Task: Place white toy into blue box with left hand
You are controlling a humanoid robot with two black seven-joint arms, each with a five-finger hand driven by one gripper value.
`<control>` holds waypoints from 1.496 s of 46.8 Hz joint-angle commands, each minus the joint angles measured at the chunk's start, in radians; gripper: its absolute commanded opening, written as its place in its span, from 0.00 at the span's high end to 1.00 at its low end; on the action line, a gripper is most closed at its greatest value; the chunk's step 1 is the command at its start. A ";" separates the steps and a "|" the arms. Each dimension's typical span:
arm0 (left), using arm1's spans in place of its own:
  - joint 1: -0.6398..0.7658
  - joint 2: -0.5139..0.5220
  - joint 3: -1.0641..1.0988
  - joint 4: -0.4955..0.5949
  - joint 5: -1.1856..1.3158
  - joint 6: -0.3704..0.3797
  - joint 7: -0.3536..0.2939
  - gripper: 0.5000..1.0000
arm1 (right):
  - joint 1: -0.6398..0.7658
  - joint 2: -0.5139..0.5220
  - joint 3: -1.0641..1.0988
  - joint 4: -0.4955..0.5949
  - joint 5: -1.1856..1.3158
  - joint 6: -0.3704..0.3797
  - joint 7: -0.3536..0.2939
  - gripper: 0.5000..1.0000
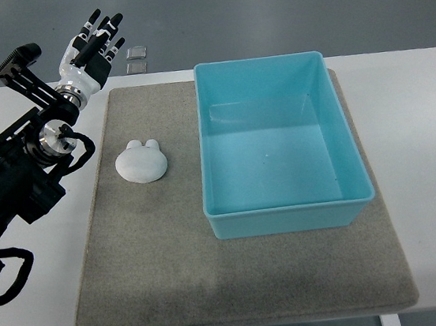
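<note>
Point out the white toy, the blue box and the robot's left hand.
white toy (141,162), top view, middle of its body.
blue box (288,219), top view, near wall.
left hand (93,45), top view, palm.

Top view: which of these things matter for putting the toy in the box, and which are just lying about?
Belongs to the job:
white toy, on the mat, not yet grasped
blue box, nothing visible inside
left hand, fingers spread, raised beyond the table's far edge

Just lying about:
grey mat under toy and box
white table
two small square items on the floor beyond the table
</note>
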 commanded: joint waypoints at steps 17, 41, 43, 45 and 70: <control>0.000 0.000 0.001 0.000 0.001 -0.003 -0.009 0.02 | 0.000 0.000 0.000 0.000 0.000 0.000 0.000 0.13; 0.000 0.007 0.023 -0.011 0.076 -0.006 -0.006 0.02 | 0.000 0.000 0.000 0.000 0.000 0.000 0.000 0.13; 0.002 0.010 0.023 -0.020 0.107 -0.006 -0.006 0.02 | 0.000 0.000 0.000 0.000 0.000 0.000 0.000 0.13; 0.002 0.014 0.023 -0.029 0.139 -0.004 -0.006 0.02 | 0.000 0.000 0.000 0.000 0.000 0.000 0.000 0.13; 0.008 0.156 0.044 -0.230 0.555 -0.007 0.000 0.02 | 0.000 0.000 0.000 0.000 0.000 0.000 0.000 0.13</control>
